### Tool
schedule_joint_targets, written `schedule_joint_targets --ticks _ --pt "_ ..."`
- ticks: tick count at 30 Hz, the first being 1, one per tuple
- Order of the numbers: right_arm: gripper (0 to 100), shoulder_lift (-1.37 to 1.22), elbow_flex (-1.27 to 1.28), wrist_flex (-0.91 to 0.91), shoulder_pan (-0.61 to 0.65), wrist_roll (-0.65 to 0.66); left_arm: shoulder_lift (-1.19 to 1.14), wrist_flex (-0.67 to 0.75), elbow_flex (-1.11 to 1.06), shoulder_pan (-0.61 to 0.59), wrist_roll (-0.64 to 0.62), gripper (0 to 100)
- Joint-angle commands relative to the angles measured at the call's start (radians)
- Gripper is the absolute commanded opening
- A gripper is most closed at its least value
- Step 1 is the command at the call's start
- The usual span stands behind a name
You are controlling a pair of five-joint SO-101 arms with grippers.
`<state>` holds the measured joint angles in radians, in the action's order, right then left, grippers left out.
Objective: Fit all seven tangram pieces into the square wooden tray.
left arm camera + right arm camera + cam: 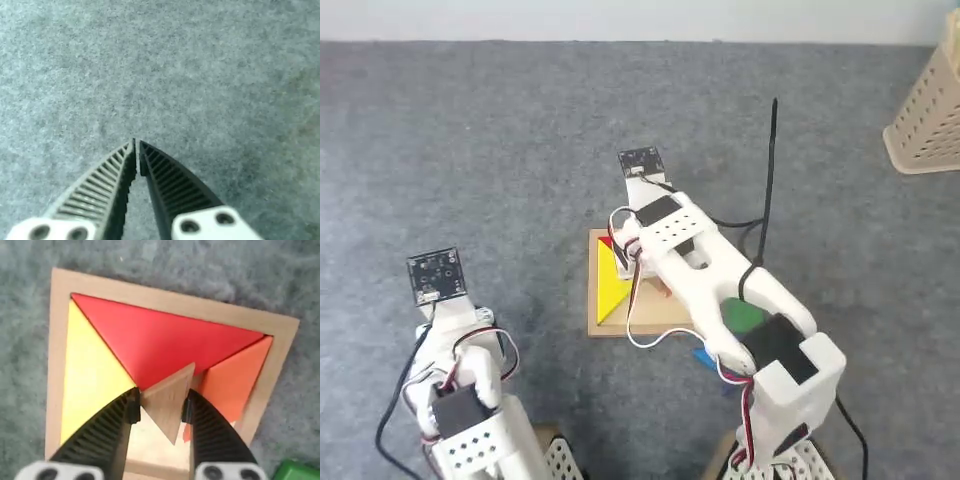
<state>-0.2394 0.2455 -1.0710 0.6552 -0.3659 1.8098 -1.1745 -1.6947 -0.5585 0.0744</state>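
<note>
Over the bare middle of the tray [175, 299], the right tool [159, 405] is clamped on a plain wooden triangle [169, 390], one finger on each slanted side. The piece's upper point reaches close to where the red triangle [165, 340] and the orange triangle [232, 380] meet.

The main risk, as I judge it, is a bad seat. The held piece looks to overlap the edges of the red and orange pieces, so letting go here could leave it propped on them rather than flat in the gap. Pressing down to force it could tip the orange triangle up or slide it along the rim. The fingers also stand close to the yellow edge, so spreading them may nudge that piece.

Three pieces lie outside the tray on the grey tabletop [200, 60]: a green piece, a blue piece and a dark purple-blue piece. All are partly under the right arm, which hides them from above. A black cable [770, 170] rises beside that arm, and a pale basket [932, 100] stands at the far corner, well apart.

The left tool [136, 150] is clenched on nothing above bare tabletop, well away from the tray
</note>
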Motion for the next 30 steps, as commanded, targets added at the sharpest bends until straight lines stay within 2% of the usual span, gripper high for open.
schedule_joint_targets --ticks 1,6,10,18,21,23,27,30 --pt "19.1 0.018 -0.054 0.004 0.004 -0.012 0.008 -0.006 0.008 0.003 -0.015 1" --pt "20.6 0.019 -0.057 0.004 0.004 -0.008 0.008 -0.006 0.008 0.003 -0.015 1" --pt "20.6 0.039 -0.057 0.004 0.004 0.055 0.008 -0.006 0.008 0.003 -0.015 1" --pt "20.5 0.306 0.048 -0.016 0.004 0.063 0.008 -0.006 0.008 0.003 -0.015 1" --pt "20.3 0.381 0.115 0.010 0.004 0.126 0.008 -0.006 0.008 0.003 -0.015 1" --pt "16.1 0.395 0.175 0.062 0.004 0.164 0.008 -0.006 0.008 0.003 -0.015 1" --pt "0.0 0.409 0.281 0.122 -0.021 0.288 0.008 -0.006 0.008 0.003 -0.015 1" --pt "0.7 0.447 0.290 0.033 -0.108 0.367 0.008 -0.006 0.008 0.003 -0.015 1"
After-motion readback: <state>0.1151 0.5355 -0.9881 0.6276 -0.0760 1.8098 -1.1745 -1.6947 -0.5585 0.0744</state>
